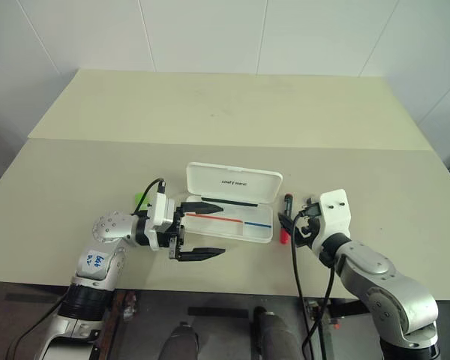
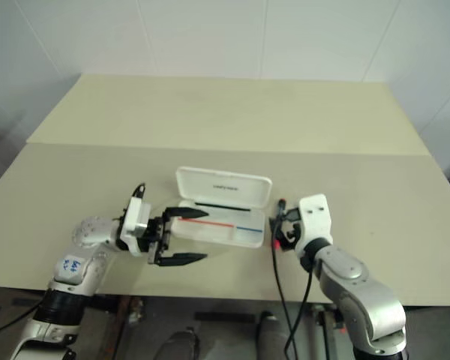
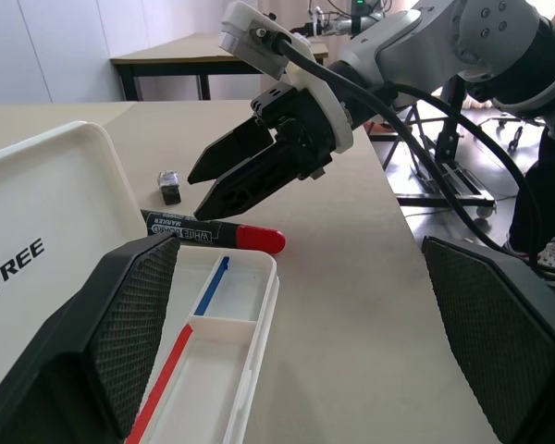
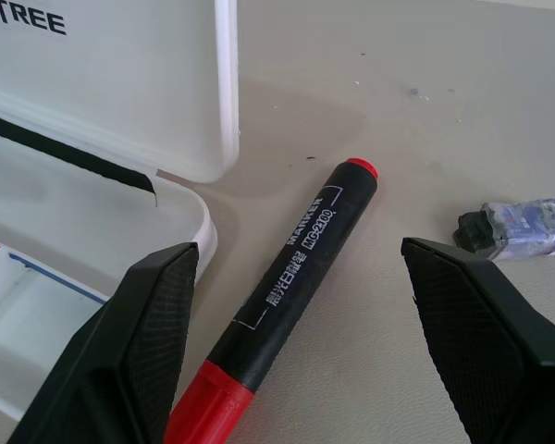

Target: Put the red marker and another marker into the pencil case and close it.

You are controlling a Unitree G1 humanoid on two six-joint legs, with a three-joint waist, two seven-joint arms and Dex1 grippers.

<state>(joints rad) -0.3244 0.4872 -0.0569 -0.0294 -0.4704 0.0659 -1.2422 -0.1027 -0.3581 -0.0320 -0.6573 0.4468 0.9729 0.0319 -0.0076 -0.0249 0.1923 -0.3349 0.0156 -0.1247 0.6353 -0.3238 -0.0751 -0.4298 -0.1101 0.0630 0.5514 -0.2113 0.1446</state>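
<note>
I see the pencil case (image 1: 229,208) lying open on the table (image 1: 232,112), lid raised. The red marker (image 4: 277,298) lies on the table just beside the case's right end, between the spread fingers of my right gripper (image 1: 291,225), untouched. My left gripper (image 1: 202,229) hovers wide open at the case's left end, empty. Another marker (image 1: 140,199), lime green, shows behind my left wrist.

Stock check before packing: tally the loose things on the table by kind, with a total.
Markers: 2, the red marker and a lime-green marker
Pencil case: 1, white, lid open
Small dark object: 1, too unclear to name
Total: 4
</note>
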